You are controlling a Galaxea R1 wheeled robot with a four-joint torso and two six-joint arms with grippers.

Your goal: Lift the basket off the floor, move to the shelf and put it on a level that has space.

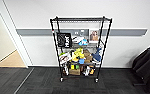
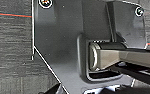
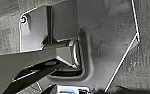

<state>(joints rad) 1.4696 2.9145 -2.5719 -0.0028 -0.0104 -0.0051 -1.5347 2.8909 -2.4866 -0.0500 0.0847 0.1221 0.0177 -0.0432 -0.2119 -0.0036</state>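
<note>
Couldn't tell either gripper's state; both wrist cams looked down at carpet (image 2: 11, 50). No basket visible, so can't place it. Shelf (image 1: 80, 47) stood dead ahead against the wall, lower tiers packed, top level (image 1: 80, 19) bare. Risk: posts and wheels, a nudge could roll it.

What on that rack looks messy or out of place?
The rack stands upright against the wall, top tier bare. Its middle and lower tiers are crammed with jumbled items, and a white item leans out over the left edge. Nothing looks spilled onto the carpet.
</note>
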